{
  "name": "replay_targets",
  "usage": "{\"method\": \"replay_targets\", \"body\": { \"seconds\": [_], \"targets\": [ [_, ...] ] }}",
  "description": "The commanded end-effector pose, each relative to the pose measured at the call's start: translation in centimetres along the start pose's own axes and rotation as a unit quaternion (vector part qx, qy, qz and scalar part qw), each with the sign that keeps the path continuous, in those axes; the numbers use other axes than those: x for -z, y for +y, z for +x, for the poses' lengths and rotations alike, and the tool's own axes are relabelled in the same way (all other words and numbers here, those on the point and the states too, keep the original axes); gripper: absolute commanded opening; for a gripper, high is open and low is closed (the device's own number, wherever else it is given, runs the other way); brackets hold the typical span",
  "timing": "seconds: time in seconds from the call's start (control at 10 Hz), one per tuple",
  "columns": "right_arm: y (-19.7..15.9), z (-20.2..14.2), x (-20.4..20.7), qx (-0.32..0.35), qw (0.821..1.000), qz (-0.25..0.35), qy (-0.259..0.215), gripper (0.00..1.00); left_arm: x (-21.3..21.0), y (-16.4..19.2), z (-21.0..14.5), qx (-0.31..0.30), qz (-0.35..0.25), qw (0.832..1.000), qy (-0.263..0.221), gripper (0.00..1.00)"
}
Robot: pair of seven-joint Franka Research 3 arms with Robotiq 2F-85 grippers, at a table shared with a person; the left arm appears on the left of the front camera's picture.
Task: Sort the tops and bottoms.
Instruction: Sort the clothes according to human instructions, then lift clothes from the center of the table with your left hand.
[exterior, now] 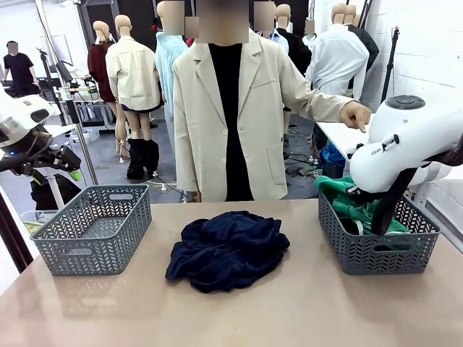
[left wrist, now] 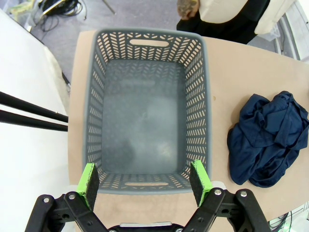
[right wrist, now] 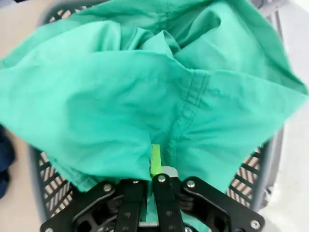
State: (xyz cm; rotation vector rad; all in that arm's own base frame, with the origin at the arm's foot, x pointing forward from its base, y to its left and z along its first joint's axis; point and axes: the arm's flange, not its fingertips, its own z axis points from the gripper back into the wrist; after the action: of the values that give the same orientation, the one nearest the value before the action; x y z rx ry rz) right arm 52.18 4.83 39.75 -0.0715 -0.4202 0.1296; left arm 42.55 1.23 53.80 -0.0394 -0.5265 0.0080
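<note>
The left gripper (left wrist: 145,180) hangs with its green pads (left wrist: 89,179) spread wide, holding nothing and touching nothing. It is above the near end of the left basket (left wrist: 91,121), which stands to the robot's left of the navy heap (left wrist: 268,140). The right gripper (right wrist: 155,162) has its fingers pressed together on a fold of the green garment (right wrist: 145,96), so that only a thin strip of pad shows where the cloth gathers into the tips. The cloth spreads out from that pinch over the right basket (right wrist: 38,174), which stands to the right of the navy heap. In the front view the green garment (exterior: 347,199) lies in this basket (exterior: 376,249), with part of it draped over the rim on the side nearest the heap. The navy heap (exterior: 228,249) lies crumpled on the table (exterior: 217,311) between the two baskets, touching neither, and whether it is one piece or two cannot be told. Beyond the heap stands a person, one hand (exterior: 356,116) held out above the right basket's far side.
</note>
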Motion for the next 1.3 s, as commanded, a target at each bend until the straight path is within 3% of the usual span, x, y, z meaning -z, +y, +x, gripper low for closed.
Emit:
{"method": "replay_targets", "body": {
  "seconds": [0.0,0.3,0.8,1.2],
  "targets": [
    [0.5,-1.3,-2.3,0.011,0.999,-0.034,-0.018,0.39,-0.2,-0.2,0.1,-0.007,0.007,1.0,0.004,0.97],
    [1.4,-2.1,-6.0,0.006,0.997,-0.061,-0.051,0.98,-0.2,-0.2,0.1,-0.007,0.007,1.0,0.004,0.97],
    [1.7,-2.6,-11.4,-0.028,0.996,-0.047,-0.068,1.0,-0.2,-0.2,0.1,-0.007,0.007,1.0,0.004,0.97],
    [1.9,-1.9,-11.0,-0.025,0.996,-0.055,-0.072,1.0,-0.2,-0.2,0.1,-0.007,0.007,1.0,0.004,0.97]
  ]
}}
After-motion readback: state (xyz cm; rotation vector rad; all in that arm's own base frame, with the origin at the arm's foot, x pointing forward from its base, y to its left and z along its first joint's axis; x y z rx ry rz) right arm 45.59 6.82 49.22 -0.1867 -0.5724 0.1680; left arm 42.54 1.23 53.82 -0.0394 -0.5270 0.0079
